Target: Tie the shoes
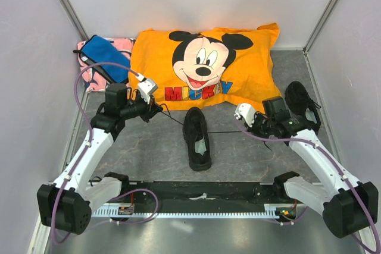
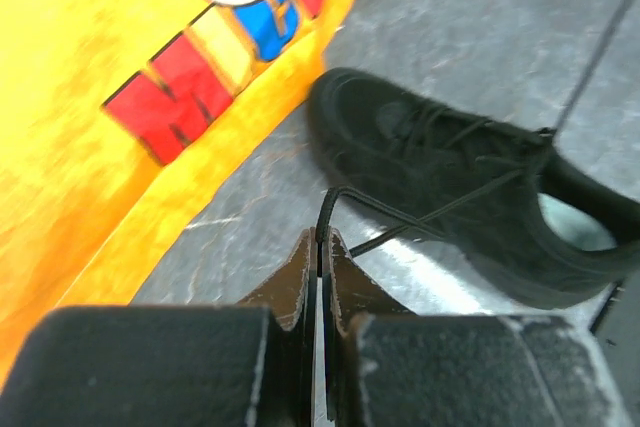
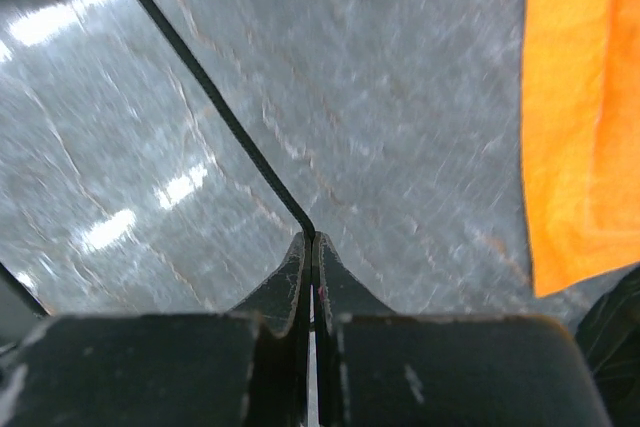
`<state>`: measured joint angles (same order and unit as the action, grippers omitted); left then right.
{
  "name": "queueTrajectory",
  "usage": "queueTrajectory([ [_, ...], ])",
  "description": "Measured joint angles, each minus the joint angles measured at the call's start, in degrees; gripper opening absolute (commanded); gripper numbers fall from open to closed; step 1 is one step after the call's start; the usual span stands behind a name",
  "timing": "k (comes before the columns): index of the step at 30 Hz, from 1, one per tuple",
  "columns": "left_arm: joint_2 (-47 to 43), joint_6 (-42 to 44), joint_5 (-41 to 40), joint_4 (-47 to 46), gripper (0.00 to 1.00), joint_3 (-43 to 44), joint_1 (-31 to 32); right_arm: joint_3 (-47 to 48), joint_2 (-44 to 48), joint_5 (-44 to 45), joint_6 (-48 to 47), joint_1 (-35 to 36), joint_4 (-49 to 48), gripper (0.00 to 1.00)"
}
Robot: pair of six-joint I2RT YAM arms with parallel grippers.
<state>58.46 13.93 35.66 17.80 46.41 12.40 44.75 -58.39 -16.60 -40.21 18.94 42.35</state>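
One black shoe (image 1: pixel 196 138) lies mid-bench (image 1: pixel 149 156), toe toward the orange pillow (image 1: pixel 205 66) and heel toward the arms, squarely between both jaws. The left jaws are pinched shut on the left lace (image 2: pixel 322 215), the right jaws on the right lace (image 3: pixel 210 95) — each drawn taut sideways, across the shoe's length. The second shoe (image 1: pixel 302 106) sits far right — behind the right arm

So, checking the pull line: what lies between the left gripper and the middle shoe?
Only the black lace, running from the left gripper to the shoe across bare grey table; the left wrist view shows it clearly.
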Motion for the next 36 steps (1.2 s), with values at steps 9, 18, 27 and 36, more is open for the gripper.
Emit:
queueTrajectory([
  [9,3.3,2.8,-11.1,0.3,0.02,-2.6,-2.3,-5.7,-0.4,2.6,-4.0,-0.9,-0.1,0.00],
  [18,9.6,5.0,-5.6,3.5,0.01,-3.1,-5.2,-5.5,-6.8,-3.1,-4.7,0.0,-1.1,0.00],
  [27,20.3,4.6,0.2,5.0,0.02,-2.4,5.5,-1.7,-16.3,-8.2,-0.2,12.3,-5.0,0.00],
  [36,33.5,2.3,0.2,2.3,0.01,4.1,13.0,0.4,-23.2,-10.3,6.5,22.6,-12.1,0.00],
])
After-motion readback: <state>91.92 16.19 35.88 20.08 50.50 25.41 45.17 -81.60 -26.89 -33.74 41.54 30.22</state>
